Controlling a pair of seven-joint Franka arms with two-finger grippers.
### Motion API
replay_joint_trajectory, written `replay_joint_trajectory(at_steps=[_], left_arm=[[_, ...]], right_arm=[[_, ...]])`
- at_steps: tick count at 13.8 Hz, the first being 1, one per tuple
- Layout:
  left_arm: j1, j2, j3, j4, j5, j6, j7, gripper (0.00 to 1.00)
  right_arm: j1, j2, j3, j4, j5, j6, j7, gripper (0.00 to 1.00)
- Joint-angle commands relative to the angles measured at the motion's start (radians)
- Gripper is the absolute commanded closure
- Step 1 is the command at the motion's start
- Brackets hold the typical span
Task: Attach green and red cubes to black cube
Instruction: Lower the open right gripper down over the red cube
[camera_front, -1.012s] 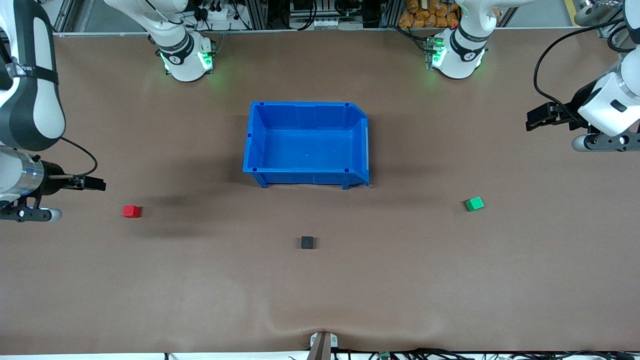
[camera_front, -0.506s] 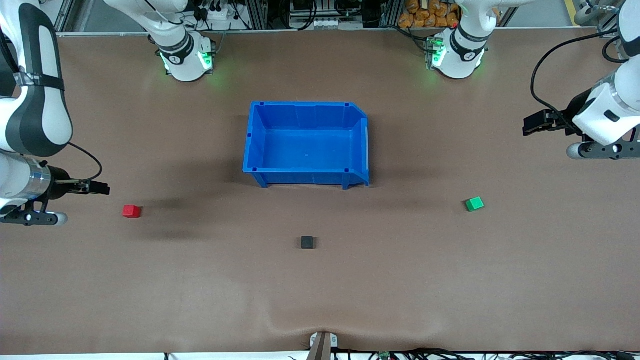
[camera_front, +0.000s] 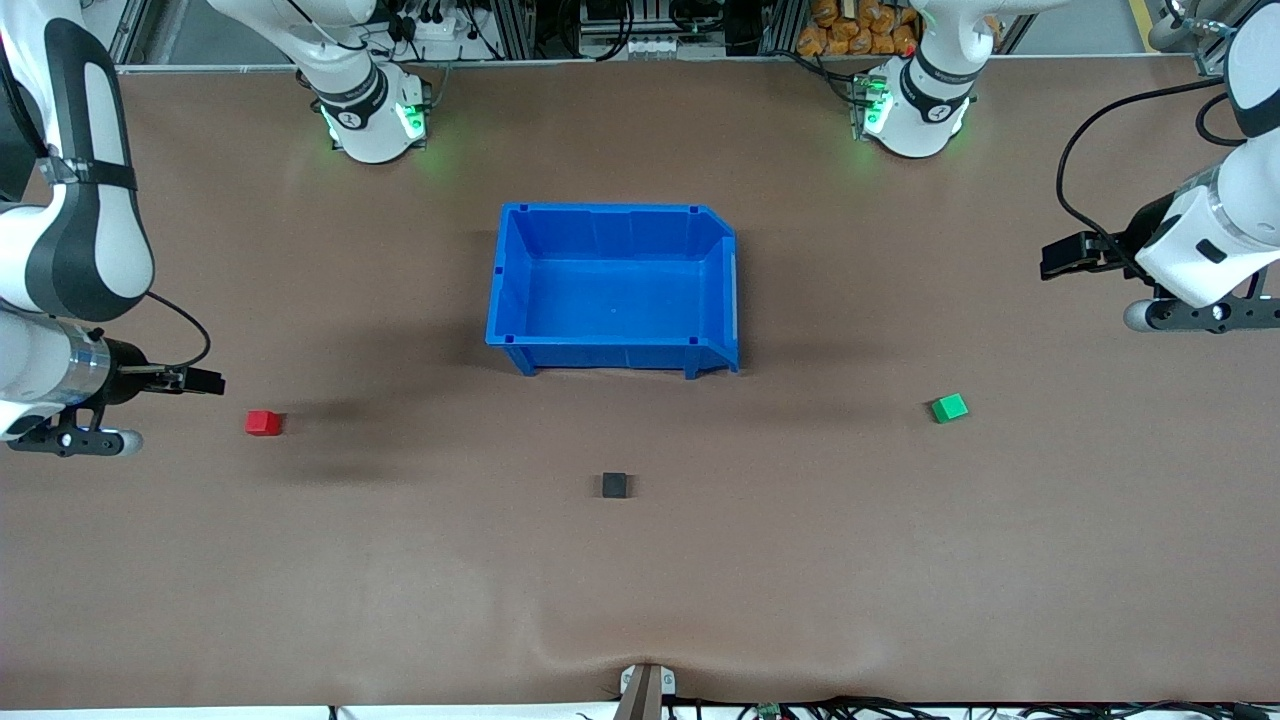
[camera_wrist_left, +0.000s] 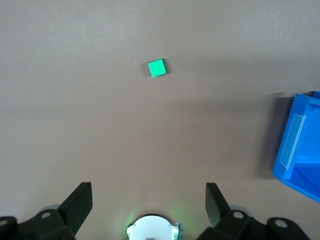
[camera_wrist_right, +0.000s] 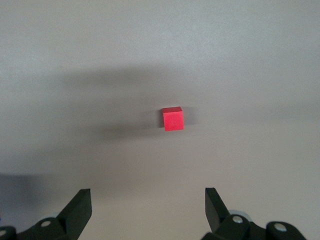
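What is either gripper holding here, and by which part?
Nothing is held. The left gripper is open above the table, short of the green cube; the right gripper is open near the red cube. The black cube lies untouched.

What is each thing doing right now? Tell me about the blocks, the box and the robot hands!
Red cube: loose on the table, nothing touching it.
Green cube: loose on the table, alone.
Black cube: loose on the table, not joined to anything.
Blue bin: upright, nothing inside.
Left gripper: open, holding nothing, up above the green cube's end of the table.
Right gripper: open, holding nothing, in the air beside the red cube.
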Motion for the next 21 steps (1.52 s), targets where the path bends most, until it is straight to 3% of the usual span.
replay_joint_trajectory(at_steps=[1,21], left_arm=[[-0.001,-0.007,-0.005,-0.015,0.017,0.011,-0.014,0.0],[-0.004,0.019,-0.005,-0.038,0.017,0.012,-0.014,0.0]], right_arm=[[-0.015,0.014,0.01,-0.003,0.0,0.021,-0.01,0.0],[-0.021,0.114,0.009,-0.004,-0.002,0.118,-0.01,0.0]])
